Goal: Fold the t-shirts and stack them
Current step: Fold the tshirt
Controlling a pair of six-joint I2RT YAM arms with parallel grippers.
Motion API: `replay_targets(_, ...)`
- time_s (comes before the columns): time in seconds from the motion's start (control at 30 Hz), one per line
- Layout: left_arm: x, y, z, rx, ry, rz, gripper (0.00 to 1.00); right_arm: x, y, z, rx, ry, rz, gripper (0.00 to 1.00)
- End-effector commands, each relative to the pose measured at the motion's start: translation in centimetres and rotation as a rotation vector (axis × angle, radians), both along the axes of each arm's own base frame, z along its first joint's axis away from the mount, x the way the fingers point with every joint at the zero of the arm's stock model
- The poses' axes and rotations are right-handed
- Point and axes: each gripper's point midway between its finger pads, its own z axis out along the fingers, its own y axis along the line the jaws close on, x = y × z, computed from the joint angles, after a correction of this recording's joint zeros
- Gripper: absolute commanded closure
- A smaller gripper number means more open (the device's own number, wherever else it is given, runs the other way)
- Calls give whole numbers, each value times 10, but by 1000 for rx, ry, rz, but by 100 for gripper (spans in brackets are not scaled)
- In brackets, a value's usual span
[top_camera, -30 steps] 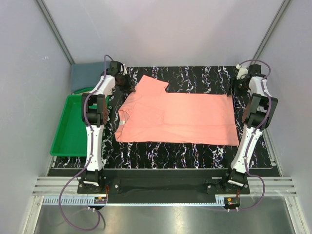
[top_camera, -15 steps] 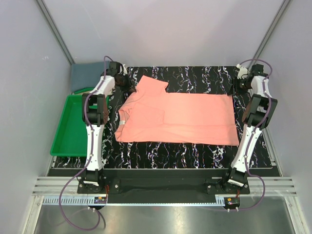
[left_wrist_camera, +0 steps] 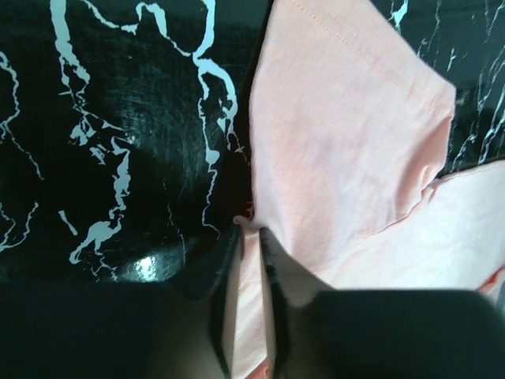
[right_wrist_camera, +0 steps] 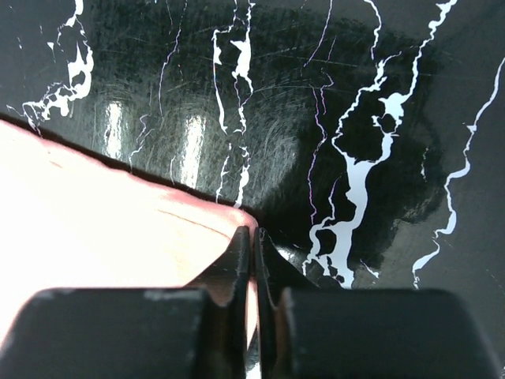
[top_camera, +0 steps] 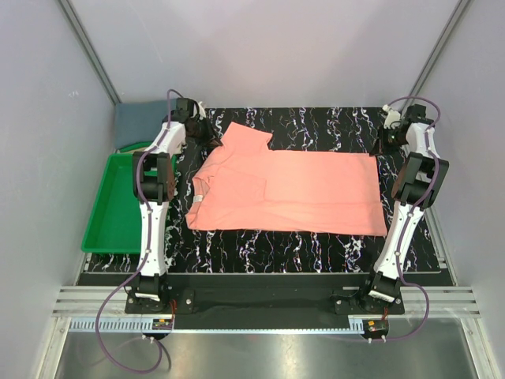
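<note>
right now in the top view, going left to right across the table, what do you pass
green tray → left gripper → salmon-pink t-shirt → right gripper

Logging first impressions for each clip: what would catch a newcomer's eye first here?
A salmon-pink t-shirt lies spread flat across the middle of the black marbled table. Both grippers pinch it at its far edge: the left gripper on the sleeve, the right gripper on the hem corner. A green tray sits at the left edge, with a blue-grey t-shirt lying beyond it.
</note>
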Motion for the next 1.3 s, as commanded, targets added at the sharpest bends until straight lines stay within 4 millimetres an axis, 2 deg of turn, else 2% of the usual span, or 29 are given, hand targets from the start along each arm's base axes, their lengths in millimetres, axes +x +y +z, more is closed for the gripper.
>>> replay_targets(0.0,17,-5,21,-54,-80,-21,89,16,-2,28,1,-67,-21,99)
replay_targets(0.07,20,-6,25,-63,-88,-20,100,22,-6,31,-7,-83,-56,100)
replay_targets(0.17,19,-5,35,-69,-96,-11,100,29,-8,42,-5,-109,-102,100)
replay_targets(0.2,18,-5,37,-66,-98,-9,100,26,-8,38,-2,-99,-120,100)
replay_targets(0.27,16,-3,46,-57,-110,-6,100,34,-15,57,-33,-168,-146,100)
replay_targets(0.3,15,-1,55,-52,-124,-2,100,27,-14,46,-39,-148,-156,100)
replay_targets(0.33,13,1,55,-42,-124,1,100,33,-17,53,-54,-196,-160,100)
replay_targets(0.37,14,2,59,-38,-135,4,100,33,-17,67,-64,-230,-161,100)
replay_targets(0.4,13,3,66,-36,-146,6,100,27,-14,59,-52,-217,-157,100)
replay_targets(0.47,11,4,69,-39,-145,8,100,28,-11,69,-47,-260,-144,100)
replay_targets(0.5,9,3,72,-42,-146,7,100,23,-6,64,-28,-251,-136,100)
replay_targets(0.57,7,3,77,-47,-153,6,100,24,-4,69,-25,-284,-125,100)
replay_targets(0.6,5,3,78,-49,-151,7,100,21,-4,62,-26,-274,-141,100)
replay_targets(0.7,4,4,82,-49,-160,6,100,22,-9,63,-50,-309,-174,100)
replay_targets(0.87,6,6,88,-55,-176,4,100,30,-14,79,-75,-407,-199,100)
replay_targets(0.97,4,9,88,-41,-178,9,100,28,-17,74,-91,-404,-217,100)
replay_targets(1.1,-2,17,84,-10,-171,25,100,20,-36,65,-180,-398,-300,100)
replay_targets(1.2,-5,25,86,-6,-172,40,100,17,-35,70,-186,-437,-315,100)
replay_targets(1.27,-6,28,87,-7,-171,47,100,19,-35,81,-181,-489,-326,100)
